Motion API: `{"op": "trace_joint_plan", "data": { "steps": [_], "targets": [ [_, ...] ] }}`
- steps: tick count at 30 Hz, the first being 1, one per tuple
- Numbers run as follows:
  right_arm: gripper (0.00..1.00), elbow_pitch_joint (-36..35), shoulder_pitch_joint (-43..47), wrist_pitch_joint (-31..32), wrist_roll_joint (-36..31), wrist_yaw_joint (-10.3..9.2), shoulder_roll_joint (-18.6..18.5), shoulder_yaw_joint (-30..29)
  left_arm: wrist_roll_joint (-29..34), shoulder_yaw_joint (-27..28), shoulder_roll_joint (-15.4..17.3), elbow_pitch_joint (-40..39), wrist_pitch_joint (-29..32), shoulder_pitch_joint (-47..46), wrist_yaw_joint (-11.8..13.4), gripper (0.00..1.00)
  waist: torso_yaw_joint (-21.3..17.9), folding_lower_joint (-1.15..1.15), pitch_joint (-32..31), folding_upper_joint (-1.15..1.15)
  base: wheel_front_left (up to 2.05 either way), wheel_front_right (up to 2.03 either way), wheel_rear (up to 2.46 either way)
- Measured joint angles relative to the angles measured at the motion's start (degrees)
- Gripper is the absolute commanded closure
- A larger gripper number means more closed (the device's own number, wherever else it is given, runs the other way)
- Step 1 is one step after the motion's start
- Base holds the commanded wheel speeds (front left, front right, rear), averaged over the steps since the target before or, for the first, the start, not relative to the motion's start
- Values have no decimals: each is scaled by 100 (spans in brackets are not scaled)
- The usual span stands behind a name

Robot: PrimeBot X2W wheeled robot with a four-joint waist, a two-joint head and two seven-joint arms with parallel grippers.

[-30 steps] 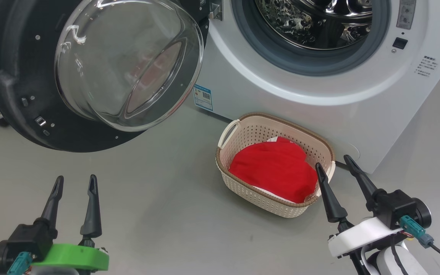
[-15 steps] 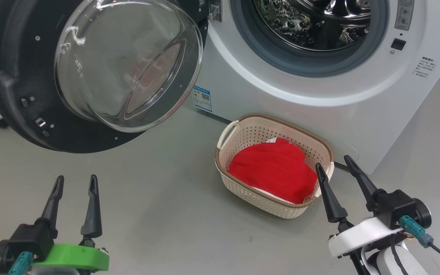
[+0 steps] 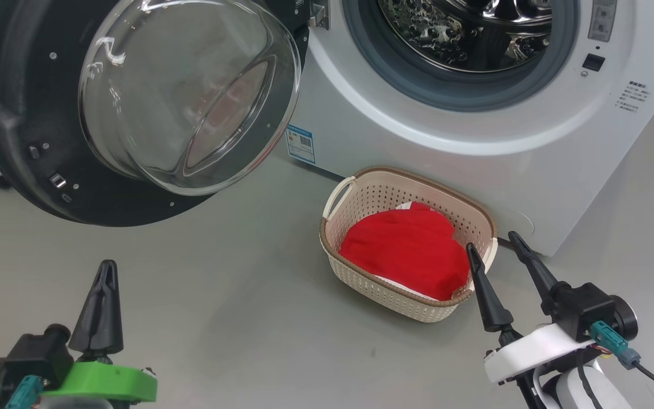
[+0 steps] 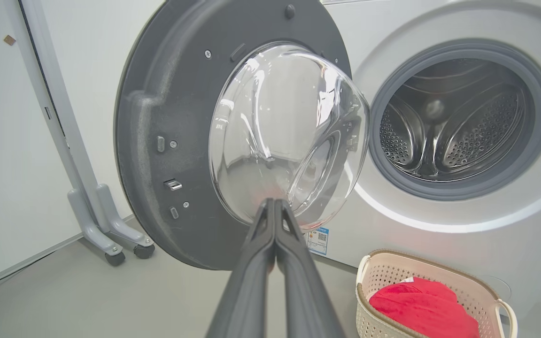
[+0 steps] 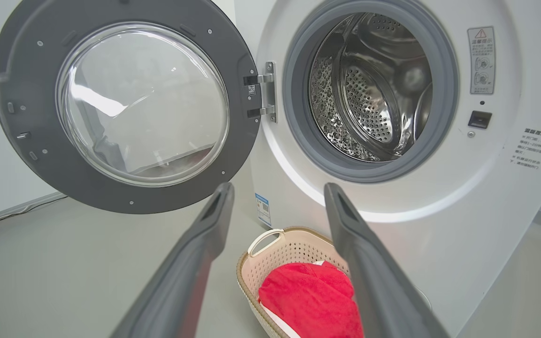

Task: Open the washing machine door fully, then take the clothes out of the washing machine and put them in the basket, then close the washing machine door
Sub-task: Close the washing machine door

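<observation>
The left fingers (image 3: 103,307) are pressed together tip to tip and hold nothing. They hang over the bare floor (image 3: 219,284) out in front of the machine (image 3: 474,159), pointing toward the door (image 3: 20,142). The right fingers (image 3: 483,295) stand spread wide and are also empty, their tips just beside the near end of the basket (image 3: 361,176). The basket sits on the floor close against the machine's front, below the opening. The clothes (image 3: 406,250) lie in it as a soft red heap with a white edge, well inside the rim. What shows of the drum (image 5: 369,94) is bare steel, so the unloading looks finished and only closing the door seems left to do. The door is swung wide on the hinge (image 5: 266,91) at the left of the machine's opening, with its inner face and bulging glass turned outward toward the robot. It will likely handle as a stiff, fairly heavy slab that swings in one fixed arc. The glass bowl is smooth and breakable, so it is a poor place to press. The best hold is probably the dark rim at the edge farthest from the hinge, near the latch, where leverage is greatest. Closed fingers could reach behind that edge and push it round. A firm last press would probably be needed to latch it against the machine's grey seal.
</observation>
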Motion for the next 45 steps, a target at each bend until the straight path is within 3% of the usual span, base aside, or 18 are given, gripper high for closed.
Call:
{"op": "trace_joint_plan", "data": {
  "steps": [13,22,27,29,30,38,39,45],
  "targets": [
    [0,-138,-146,131,-130,0,-47,146,-79,758,27,-510,0,-81,0,100,-166,0,341,0,0,0,0],
    [0,-291,-314,321,-294,-8,-198,164,-470,1722,582,-842,-1,-630,0,100,-312,0,652,0,0,0,0],
    [0,-413,-427,458,-387,-8,-256,197,-1195,2563,1060,-745,-35,-1160,0,100,-390,0,858,0,0,0,0],
    [0,-471,-484,505,-410,-9,-271,204,-1764,2915,1120,-530,11,-1343,0,100,-427,0,944,0,0,0,0],
    [0,-471,-484,505,-410,-9,-271,204,-1764,2915,1120,-530,11,-1343,0,100,-427,0,944,0,0,0,0],
    [0,-530,-567,624,-571,-52,-454,205,-4159,3861,1134,768,1018,-2342,1,100,-563,0,1286,0,0,0,0],
    [0,-556,-593,664,-573,-53,-469,193,-4857,4091,1115,1081,1294,-2720,5,100,-590,0,1356,0,0,0,0],
    [0,-580,-654,717,-643,-80,-571,159,-6240,4576,1115,2019,2254,-3657,553,100,-635,0,1482,0,0,0,0]
  ]
}}
